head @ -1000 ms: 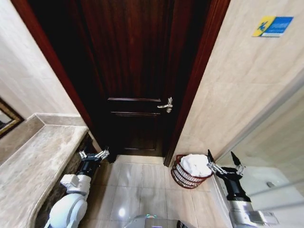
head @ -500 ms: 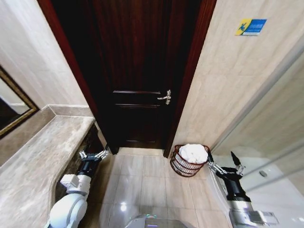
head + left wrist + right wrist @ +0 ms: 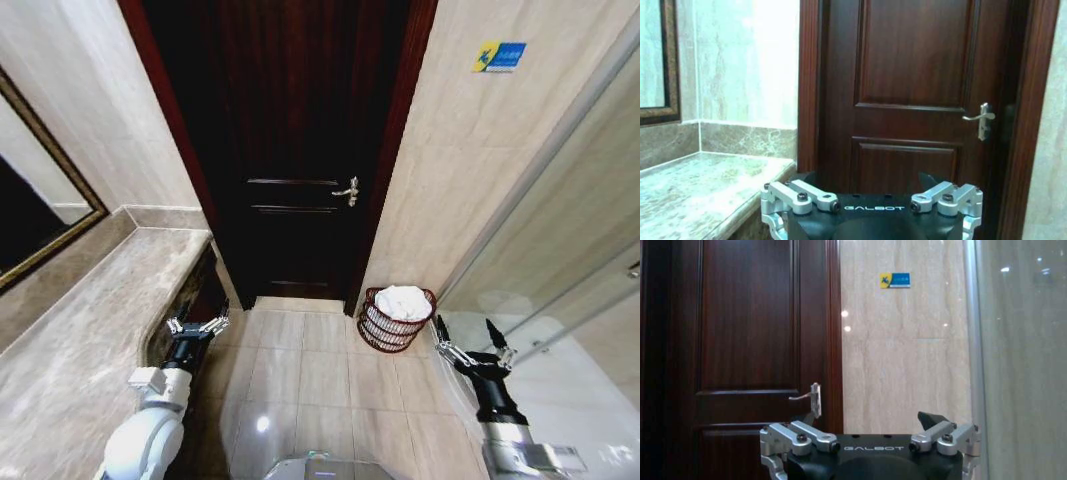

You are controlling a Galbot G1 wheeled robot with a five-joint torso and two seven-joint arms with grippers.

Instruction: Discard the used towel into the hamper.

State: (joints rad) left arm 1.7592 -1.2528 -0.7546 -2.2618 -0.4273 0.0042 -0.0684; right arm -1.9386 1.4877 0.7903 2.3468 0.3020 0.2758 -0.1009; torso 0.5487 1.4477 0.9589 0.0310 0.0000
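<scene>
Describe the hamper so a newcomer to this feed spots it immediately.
Find the dark wooden door. On the floor at the foot of its right frame, against the beige tiled wall, stands the hamper: a small round reddish-brown open-weave basket, with a white towel heaped inside.

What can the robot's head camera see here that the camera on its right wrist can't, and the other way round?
The head view takes in the floor scene: the hamper with a white towel lying in it, the marble counter, and the open left gripper. The right wrist view adds little of its own beyond a close look at the right gripper, open and holding nothing. Both show the dark wooden door, its handle and the blue wall sign.
</scene>
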